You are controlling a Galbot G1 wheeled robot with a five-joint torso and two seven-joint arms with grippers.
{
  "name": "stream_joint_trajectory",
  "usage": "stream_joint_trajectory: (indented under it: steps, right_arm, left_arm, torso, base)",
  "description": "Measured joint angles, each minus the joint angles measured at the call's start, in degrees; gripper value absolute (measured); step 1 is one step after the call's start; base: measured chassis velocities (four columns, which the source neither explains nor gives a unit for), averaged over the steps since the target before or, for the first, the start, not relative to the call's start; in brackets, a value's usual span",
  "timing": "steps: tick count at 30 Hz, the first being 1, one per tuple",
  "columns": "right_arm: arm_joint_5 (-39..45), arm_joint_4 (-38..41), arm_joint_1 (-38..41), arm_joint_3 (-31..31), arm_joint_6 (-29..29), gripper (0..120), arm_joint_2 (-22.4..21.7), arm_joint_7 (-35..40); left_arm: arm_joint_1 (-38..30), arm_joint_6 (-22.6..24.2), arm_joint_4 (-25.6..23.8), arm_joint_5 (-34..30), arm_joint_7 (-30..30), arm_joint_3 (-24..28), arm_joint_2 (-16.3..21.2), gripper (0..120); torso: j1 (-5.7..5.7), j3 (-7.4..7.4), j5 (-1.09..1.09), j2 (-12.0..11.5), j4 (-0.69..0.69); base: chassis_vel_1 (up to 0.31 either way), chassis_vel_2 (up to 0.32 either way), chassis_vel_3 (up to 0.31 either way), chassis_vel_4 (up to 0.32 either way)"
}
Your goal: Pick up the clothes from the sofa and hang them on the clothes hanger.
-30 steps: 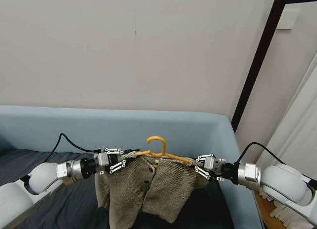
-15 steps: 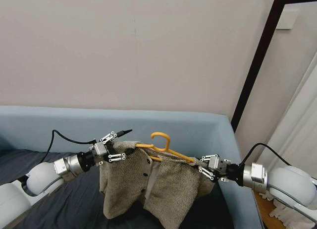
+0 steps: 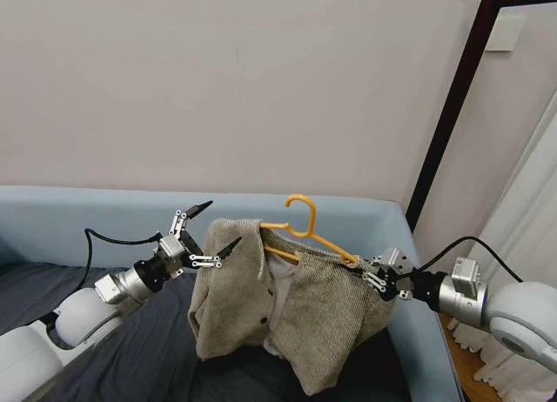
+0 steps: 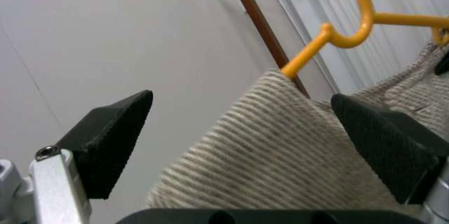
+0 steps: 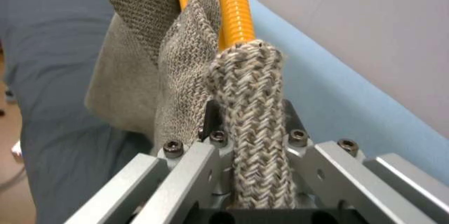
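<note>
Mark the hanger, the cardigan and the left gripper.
hanger (image 5: pixel 235 8): right wrist view, its orange arm.
cardigan (image 3: pixel 326 315): head view, front panel.
left gripper (image 3: pixel 223 223): head view, midway between open fingertips.

Much of the hanger (image 3: pixel 325 243) lies hidden under the cardigan (image 3: pixel 313 306).

- Released the cardigan (image 3: pixel 322 306) from the left hand (image 3: pixel 221 224); fingers now spread just beside its shoulder.
- Raised the hanger (image 3: pixel 300 212), now tilted down toward the right hand (image 3: pixel 383 276).
- Hook lifted well above both hands.
</note>
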Motion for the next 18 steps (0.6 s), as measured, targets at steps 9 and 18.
stream_joint_trajectory:
  steps: [9,18]
  right_arm:
    - [8.05,4.26,0.59,4.29,-10.11,5,1.55,13.77]
    - [21.28,11.87,1.66,7.17,-19.97,5,4.97,30.65]
  left_arm:
    - [2.62,4.55,-2.43,3.09,-7.89,0.19,-6.09,100]
    - [2.27,9.6,-2.8,3.77,-12.24,3.03,-12.94,100]
  torso:
    - [0.0,0.0,0.02,0.0,0.0]
    - [0.0,0.0,0.0,0.0,-0.01]
  base:
    - [0.0,0.0,0.0,0.0]
    - [0.0,0.0,0.0,0.0]
